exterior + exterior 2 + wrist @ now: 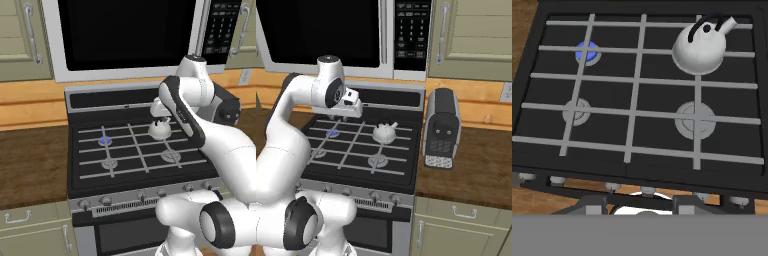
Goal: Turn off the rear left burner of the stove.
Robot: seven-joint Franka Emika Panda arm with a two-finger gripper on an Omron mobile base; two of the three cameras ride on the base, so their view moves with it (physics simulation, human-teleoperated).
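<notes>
Hand view looks down on the stove (637,125), where four burners sit under the pale grate bars: the rear left burner (587,52) glows blue, a plain grey one (577,111) lies at the front left, a wider ringed one (695,119) at the front right, and the fourth is covered by one white kettle (700,46) with a dark handle and a short spout. Whether anything is inside the kettle cannot be told. Along the silver front strip, six small round knobs (646,189) show in a row at the near edge. Left base view places the rear left burner (105,141) on the far left of the cooktop, well apart from the kettle (159,128), which stands on the rear right. The gripper (341,117) hangs above the back of the stove (361,145), left of the kettle (384,132) and right of the blue burner (332,133) without touching it; I cannot tell how its jaws stand, since the fingers are too small and dark to make out. One microwave (331,35) hangs above, and one black coffee machine (441,128) stands on the wooden counter (476,170) just right of the stove.
</notes>
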